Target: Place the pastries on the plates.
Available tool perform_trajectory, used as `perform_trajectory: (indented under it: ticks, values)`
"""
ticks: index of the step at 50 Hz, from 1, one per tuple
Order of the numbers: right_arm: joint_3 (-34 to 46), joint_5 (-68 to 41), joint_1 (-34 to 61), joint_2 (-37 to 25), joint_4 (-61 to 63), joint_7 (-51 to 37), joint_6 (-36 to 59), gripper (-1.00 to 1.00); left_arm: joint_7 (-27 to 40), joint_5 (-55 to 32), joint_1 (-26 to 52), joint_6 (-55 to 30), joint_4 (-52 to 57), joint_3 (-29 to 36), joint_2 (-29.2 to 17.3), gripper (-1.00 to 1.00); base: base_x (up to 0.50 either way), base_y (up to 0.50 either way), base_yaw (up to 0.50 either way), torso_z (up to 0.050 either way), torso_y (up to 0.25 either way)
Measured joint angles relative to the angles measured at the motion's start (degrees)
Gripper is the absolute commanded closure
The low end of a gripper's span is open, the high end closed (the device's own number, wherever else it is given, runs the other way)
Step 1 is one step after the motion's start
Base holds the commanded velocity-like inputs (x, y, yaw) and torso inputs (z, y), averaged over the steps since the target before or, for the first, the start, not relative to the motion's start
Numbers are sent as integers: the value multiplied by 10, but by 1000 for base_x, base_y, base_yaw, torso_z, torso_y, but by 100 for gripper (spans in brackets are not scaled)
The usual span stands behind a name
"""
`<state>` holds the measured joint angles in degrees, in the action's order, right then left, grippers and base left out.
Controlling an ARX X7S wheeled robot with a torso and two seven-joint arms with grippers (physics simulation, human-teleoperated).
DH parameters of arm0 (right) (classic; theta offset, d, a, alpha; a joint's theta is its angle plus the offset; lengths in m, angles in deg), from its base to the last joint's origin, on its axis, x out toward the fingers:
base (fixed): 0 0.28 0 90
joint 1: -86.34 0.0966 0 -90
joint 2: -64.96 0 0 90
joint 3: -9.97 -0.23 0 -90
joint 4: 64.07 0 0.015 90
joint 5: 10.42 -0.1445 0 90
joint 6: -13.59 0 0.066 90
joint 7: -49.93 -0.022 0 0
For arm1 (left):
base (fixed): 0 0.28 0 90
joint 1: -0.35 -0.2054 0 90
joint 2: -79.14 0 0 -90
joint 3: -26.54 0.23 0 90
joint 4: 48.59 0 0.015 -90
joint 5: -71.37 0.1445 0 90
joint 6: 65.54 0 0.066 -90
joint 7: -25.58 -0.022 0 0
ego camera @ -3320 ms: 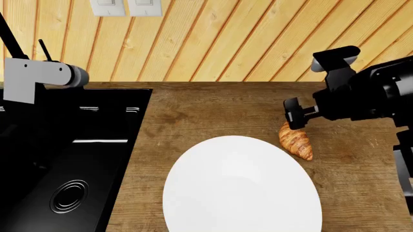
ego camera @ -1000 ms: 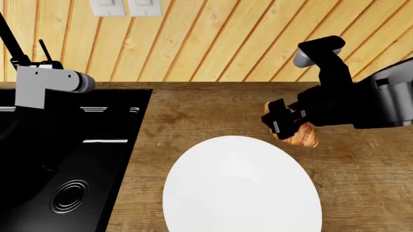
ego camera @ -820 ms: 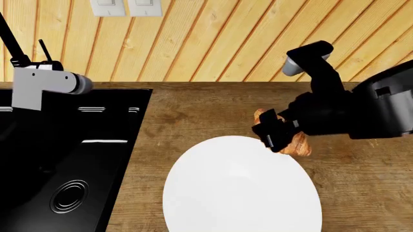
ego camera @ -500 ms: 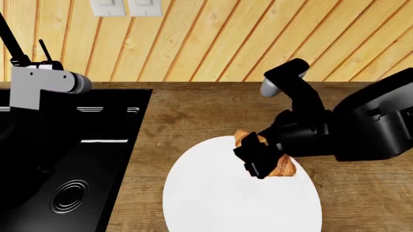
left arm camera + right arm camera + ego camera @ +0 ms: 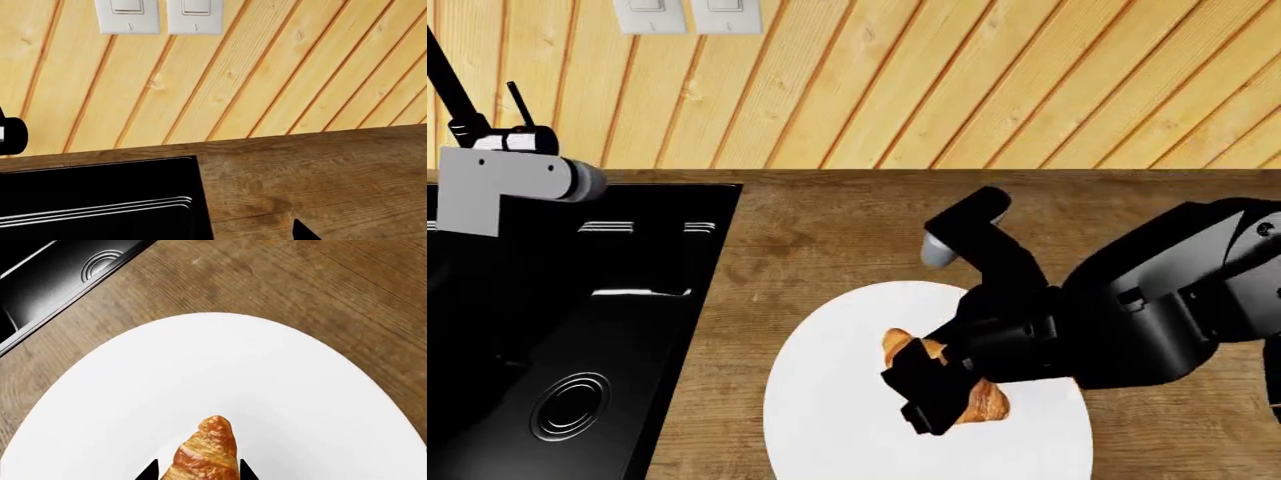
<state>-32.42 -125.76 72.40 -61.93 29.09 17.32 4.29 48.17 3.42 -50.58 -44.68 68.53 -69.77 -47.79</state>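
Observation:
One white plate (image 5: 827,410) lies on the wooden counter (image 5: 827,230) close in front of me. My right gripper (image 5: 928,388) hangs over the plate's middle, shut on a golden-brown pastry (image 5: 977,402), a croissant. In the right wrist view the croissant (image 5: 203,447) sticks out between the two black fingertips, just above the plate (image 5: 213,365); I cannot tell if it touches. My left arm (image 5: 501,185) hovers over the sink at the far left. Only one of its fingertips (image 5: 301,232) shows in the left wrist view, set wide of centre, nothing held.
A black sink (image 5: 574,320) with a round drain (image 5: 571,403) fills the left side, its faucet (image 5: 454,90) at the back. A wood-panelled wall with two white switches (image 5: 687,14) stands behind the counter. The right arm's bulk covers the counter to the plate's right.
The right gripper shut on the croissant lying right of the plate, lifted it and carried it left and nearer, over the plate's middle. The left arm has barely shifted.

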Motion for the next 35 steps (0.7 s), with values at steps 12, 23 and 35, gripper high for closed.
perform_trajectory:
  ticks: [12, 23, 35]
  values:
    - [6, 21, -11, 6, 4, 13, -7, -100, 2, -6, -4, 1, 1, -3, -6, -100, 0, 0, 0, 0, 0]
    - [3, 16, 4, 6, -3, 20, -13, -100, 4, 3, 4, 5, -7, 12, 0, -100, 0, 0, 0, 0, 0]
    - [-22, 22, 39, -2, -11, 30, -33, -100, 6, 9, 15, 9, -14, 24, 5, -100, 0, 0, 0, 0, 0]
